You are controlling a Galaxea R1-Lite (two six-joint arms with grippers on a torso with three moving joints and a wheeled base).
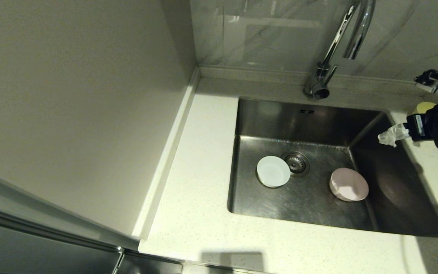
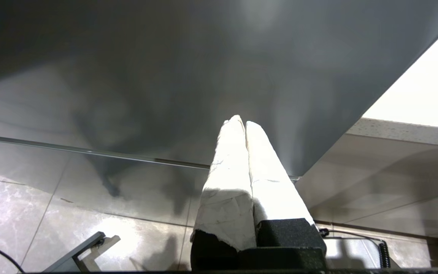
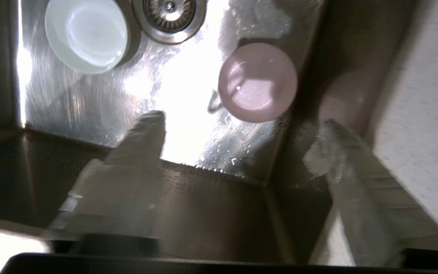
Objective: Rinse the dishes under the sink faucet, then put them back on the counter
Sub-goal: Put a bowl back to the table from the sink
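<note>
The right gripper [image 3: 238,140] hangs over the sink's [image 1: 264,114] right rim, fingers spread wide and holding nothing. The white bowl [image 1: 273,171] and pink bowl [image 1: 349,184] sit apart on the basin floor, either side of the drain [image 1: 296,163]. What seems the yellow-green bowl [image 1: 424,107] sits on the worktop [image 1: 196,213] behind that arm. The left gripper [image 2: 245,123], fingers pressed together, is parked below the worktop.

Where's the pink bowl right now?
In the head view, the pink bowl sits upright on the floor of the sink, toward the robot's right, right of the drain and apart from the white bowl.
</note>
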